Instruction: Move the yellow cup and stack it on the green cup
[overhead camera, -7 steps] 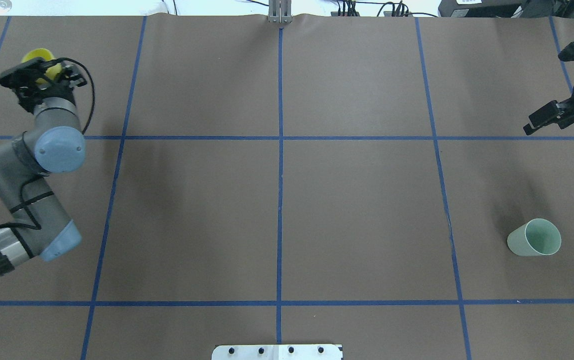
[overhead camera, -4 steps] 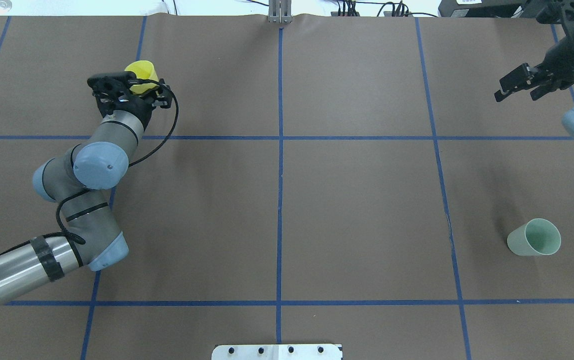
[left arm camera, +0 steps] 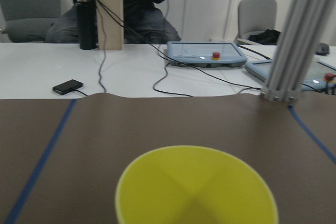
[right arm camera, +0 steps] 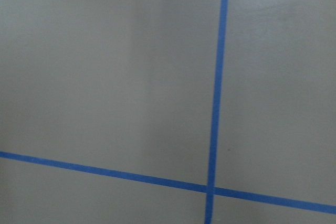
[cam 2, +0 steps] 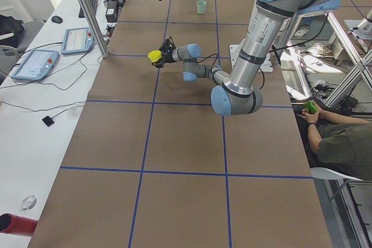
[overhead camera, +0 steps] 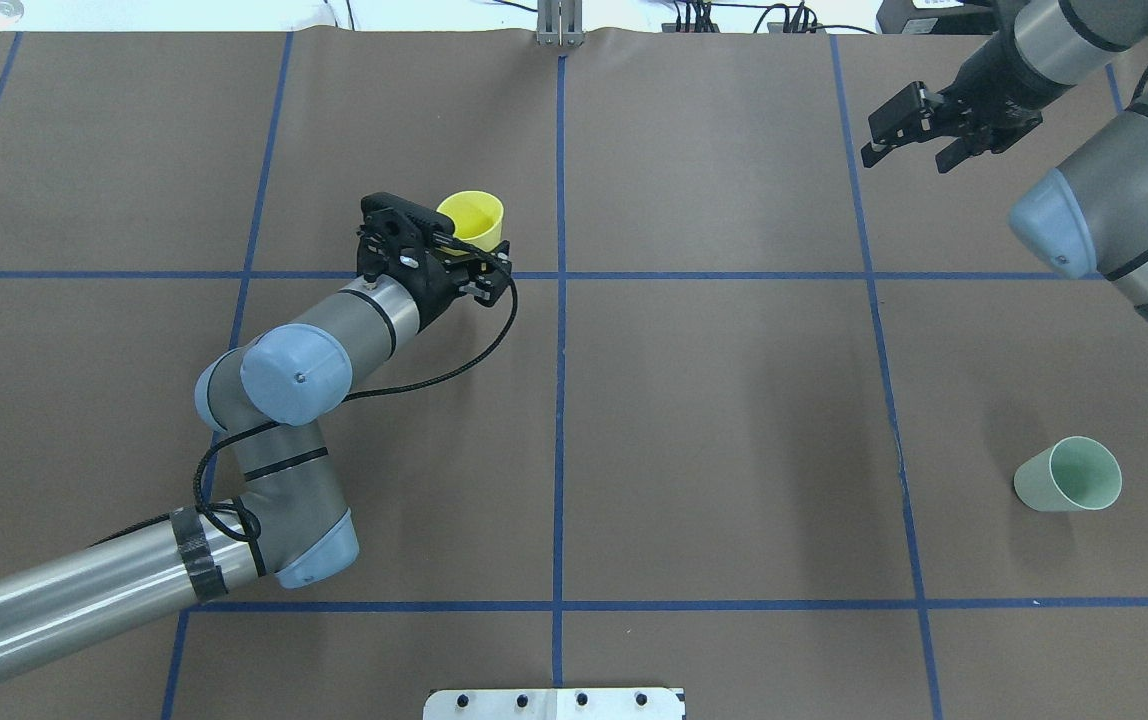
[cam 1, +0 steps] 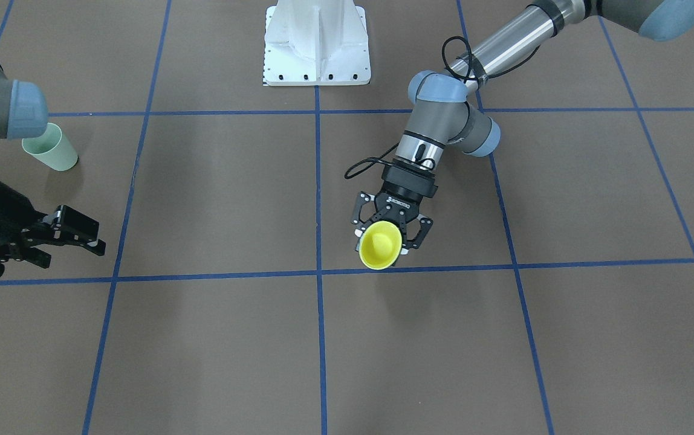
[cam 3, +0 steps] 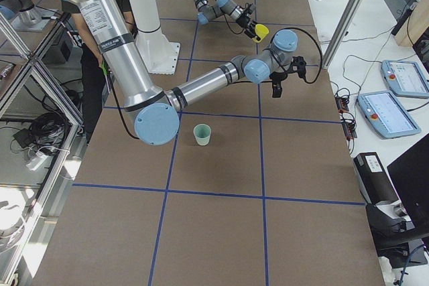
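One table (overhead camera: 714, 420), brown top, marked off by a grid of blue tape lines (overhead camera: 559, 400). No writing on the top.

One white base plate (cam 1: 317, 42) at my edge of the table, with a row of dark bolt holes.

Two arms. My left arm (overhead camera: 314, 340) reaches toward the table's middle. My right arm (overhead camera: 1124, 200) is over the far right corner.

Two grippers. My left gripper (cam 1: 390, 232) is clamped on the yellow cup, a finger on each side. Lettering on its body is too small to read. My right gripper (overhead camera: 904, 158) has its fingers spread apart, nothing between them.

Two cups, one of each colour, both plain and unmarked. The yellow cup (overhead camera: 471, 218) is in my left grip, tilted, mouth pointing away from the wrist, just left of the centre line. The green cup (overhead camera: 1069, 475) stands upright on the table on my right, mouth up, well apart from the yellow one and from both grippers.
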{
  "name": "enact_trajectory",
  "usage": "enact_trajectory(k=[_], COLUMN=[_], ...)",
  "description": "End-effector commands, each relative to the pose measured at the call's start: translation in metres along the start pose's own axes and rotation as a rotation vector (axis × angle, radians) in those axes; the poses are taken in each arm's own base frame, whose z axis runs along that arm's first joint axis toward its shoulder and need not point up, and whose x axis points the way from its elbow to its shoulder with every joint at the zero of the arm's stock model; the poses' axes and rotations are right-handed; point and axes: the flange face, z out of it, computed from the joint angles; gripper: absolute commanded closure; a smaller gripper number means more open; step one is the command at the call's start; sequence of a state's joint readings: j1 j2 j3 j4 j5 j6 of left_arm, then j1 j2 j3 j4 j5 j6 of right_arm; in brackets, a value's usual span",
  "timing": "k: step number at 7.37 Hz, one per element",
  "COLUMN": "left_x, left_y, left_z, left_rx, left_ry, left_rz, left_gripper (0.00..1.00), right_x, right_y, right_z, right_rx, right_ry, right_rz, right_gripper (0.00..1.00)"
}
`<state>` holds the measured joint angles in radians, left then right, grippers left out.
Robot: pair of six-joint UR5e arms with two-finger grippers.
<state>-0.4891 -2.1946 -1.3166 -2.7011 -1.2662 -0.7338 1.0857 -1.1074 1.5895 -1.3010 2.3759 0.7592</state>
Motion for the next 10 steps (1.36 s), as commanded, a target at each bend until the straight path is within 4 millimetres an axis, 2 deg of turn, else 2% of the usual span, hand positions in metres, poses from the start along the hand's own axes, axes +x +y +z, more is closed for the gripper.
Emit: enact_trajectory(k=[1, 2, 3, 4, 6, 7, 8, 10], left_x=[0.039, 0.054, 0.078, 0.088, 0.100, 0.106, 0.105, 0.098], left_y=[-0.008, -0.004, -0.006, -0.007, 0.001, -0.008, -0.007, 0.005], left_z=[-0.001, -0.004, -0.006, -0.012, -0.026, -0.036, -0.039, -0.043], left_rx=[-0.078, -0.092, -0.100, -0.088, -0.068, -0.044, -0.037, -0.036], left_ry=[0.188, 0.229, 0.280, 0.310, 0.408, 0.437, 0.443, 0.450], left_rz=[0.204, 0.208, 0.206, 0.201, 0.189, 0.180, 0.178, 0.177], left_gripper=[0.34, 0.34, 0.34, 0.34, 0.34, 0.34, 0.34, 0.34], right_x=[-0.044, -0.062, -0.086, -0.114, -0.155, -0.162, -0.169, -0.177], right_y=[0.019, 0.031, 0.038, 0.043, 0.055, 0.062, 0.068, 0.081], right_z=[0.026, 0.039, 0.050, 0.057, 0.069, 0.073, 0.077, 0.087], right_rx=[0.011, 0.011, 0.014, 0.000, -0.025, -0.026, -0.030, -0.051], right_ry=[-0.076, -0.108, -0.128, -0.153, -0.192, -0.215, -0.230, -0.247], right_rz=[-0.006, -0.031, -0.051, -0.047, -0.096, -0.122, -0.139, -0.159], right_gripper=[0.00, 0.00, 0.00, 0.00, 0.00, 0.00, 0.00, 0.00])
